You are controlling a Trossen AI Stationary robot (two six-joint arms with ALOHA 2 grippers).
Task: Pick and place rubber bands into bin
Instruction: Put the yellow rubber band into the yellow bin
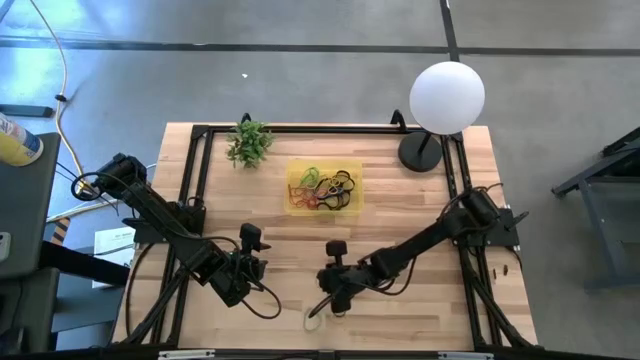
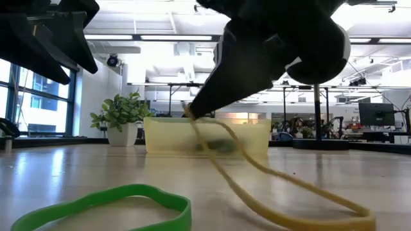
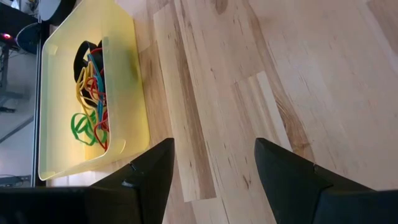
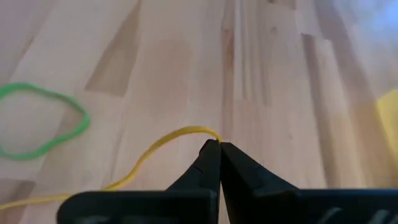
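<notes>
The yellow bin (image 1: 323,188) sits in the far middle of the table and holds several coloured rubber bands (image 3: 90,93). My right gripper (image 4: 219,144) is near the table's front middle (image 1: 323,303), shut on a yellow rubber band (image 2: 270,186). A green rubber band (image 2: 109,204) lies flat on the wood beside it (image 4: 37,121). My left gripper (image 3: 212,144) hovers open above bare wood at the front left (image 1: 260,265), its fingers pointing down and to the right, with nothing between them. My right gripper pinches the yellow band's upper end (image 4: 208,132) between its two fingertips (image 2: 192,110), only at their free ends. The fingers slant down from the table's right side. The band trails slack below them, and its lower end (image 2: 347,218) lies on the table.
A small green plant (image 1: 249,142) stands at the far left next to the bin. A lamp with a white globe (image 1: 447,97) stands at the far right corner. Black frame rails (image 1: 195,180) run along the table's sides. Bare wood lies between the grippers and the bin.
</notes>
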